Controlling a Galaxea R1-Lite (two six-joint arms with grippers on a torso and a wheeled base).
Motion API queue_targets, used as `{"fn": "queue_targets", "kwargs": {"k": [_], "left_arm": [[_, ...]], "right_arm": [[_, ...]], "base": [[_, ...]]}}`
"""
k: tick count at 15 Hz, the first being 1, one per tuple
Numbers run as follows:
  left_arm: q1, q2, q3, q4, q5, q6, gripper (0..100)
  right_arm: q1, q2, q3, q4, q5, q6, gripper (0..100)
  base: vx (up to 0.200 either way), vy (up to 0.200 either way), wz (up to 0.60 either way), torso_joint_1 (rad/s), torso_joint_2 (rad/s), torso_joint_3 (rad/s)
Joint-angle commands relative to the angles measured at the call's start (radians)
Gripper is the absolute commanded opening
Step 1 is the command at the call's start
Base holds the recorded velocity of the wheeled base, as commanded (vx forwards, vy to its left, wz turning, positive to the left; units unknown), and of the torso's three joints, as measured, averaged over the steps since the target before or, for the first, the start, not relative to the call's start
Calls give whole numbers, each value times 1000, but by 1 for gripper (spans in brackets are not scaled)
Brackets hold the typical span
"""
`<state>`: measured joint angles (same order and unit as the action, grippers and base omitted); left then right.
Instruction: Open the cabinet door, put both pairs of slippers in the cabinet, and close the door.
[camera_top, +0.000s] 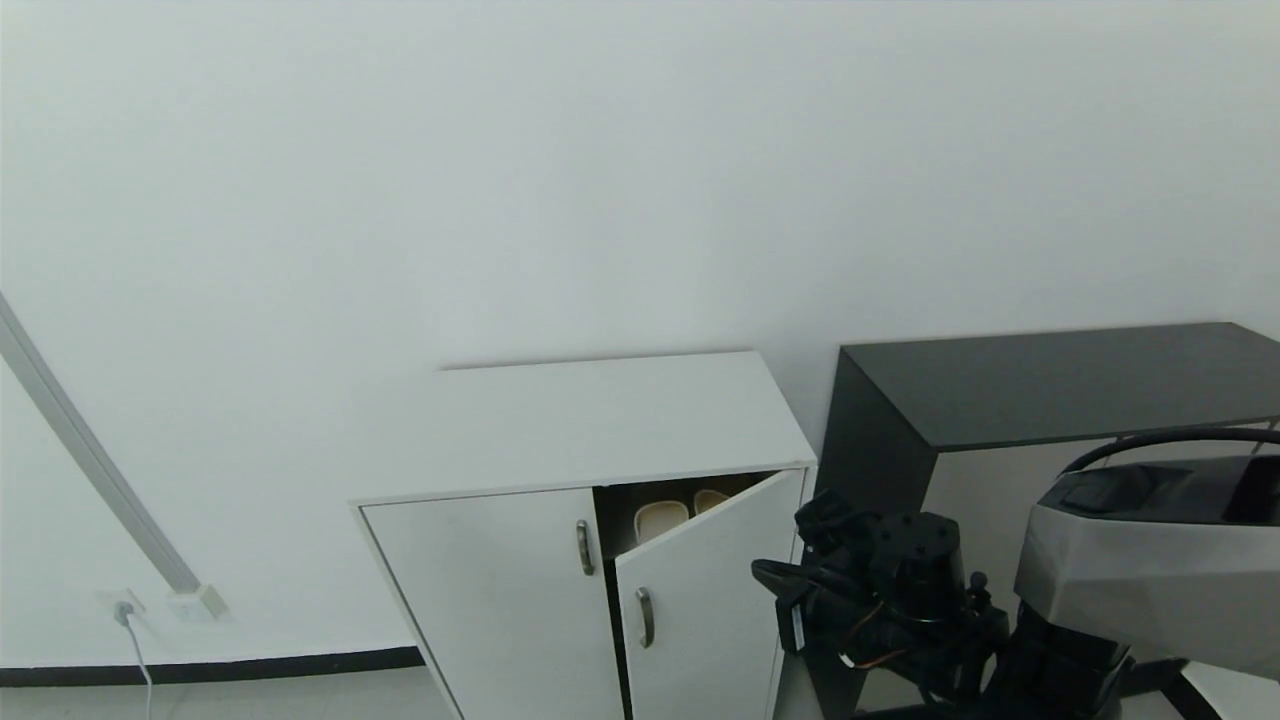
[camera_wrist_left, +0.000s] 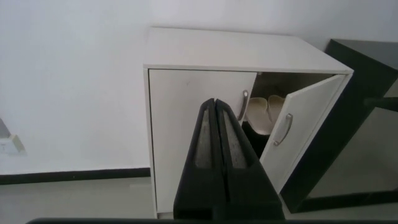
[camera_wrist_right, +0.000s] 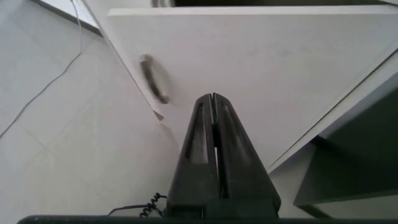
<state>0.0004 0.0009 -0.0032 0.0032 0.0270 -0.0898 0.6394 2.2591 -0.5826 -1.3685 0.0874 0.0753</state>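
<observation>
The white cabinet (camera_top: 600, 420) stands against the wall with its left door (camera_top: 490, 590) closed and its right door (camera_top: 710, 590) partly open. A beige pair of slippers (camera_top: 661, 518) rests on a shelf inside, showing through the gap, and appears as slippers (camera_wrist_left: 264, 109) in the left wrist view. My right gripper (camera_wrist_right: 213, 96) is shut with nothing in it, close in front of the right door's outer face (camera_wrist_right: 261, 56), beside its handle (camera_wrist_right: 153, 78). My left gripper (camera_wrist_left: 216, 102) is shut, holds nothing, and sits well back from the cabinet, facing its doors.
A black table (camera_top: 1050, 385) stands directly right of the cabinet, close to the open door's edge. A wall socket with a cable (camera_top: 125, 607) and a slanted conduit (camera_top: 80, 440) are on the left. Bare floor (camera_wrist_right: 68, 143) lies before the cabinet.
</observation>
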Motion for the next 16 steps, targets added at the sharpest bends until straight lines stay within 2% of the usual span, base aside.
{"fn": "queue_targets", "kwargs": {"k": [1,8,12,16], "left_arm": [[1,1,0,0,1,-1,0],[1,1,0,0,2,1,0],[0,1,0,0,2,-1,0],[1,-1,0,0,2,-2,0]], "right_arm": [[-3,51,-31,6,0,0,0],[-6,97,-237,197,-8,3,0],[-12,146,-378,313,-78,1,0],[-12,157,-461,398,-86,1,0]], "base": [[0,0,0,0,0,0],[0,0,0,0,0,0],[0,0,0,0,0,0],[0,0,0,0,0,0]]}}
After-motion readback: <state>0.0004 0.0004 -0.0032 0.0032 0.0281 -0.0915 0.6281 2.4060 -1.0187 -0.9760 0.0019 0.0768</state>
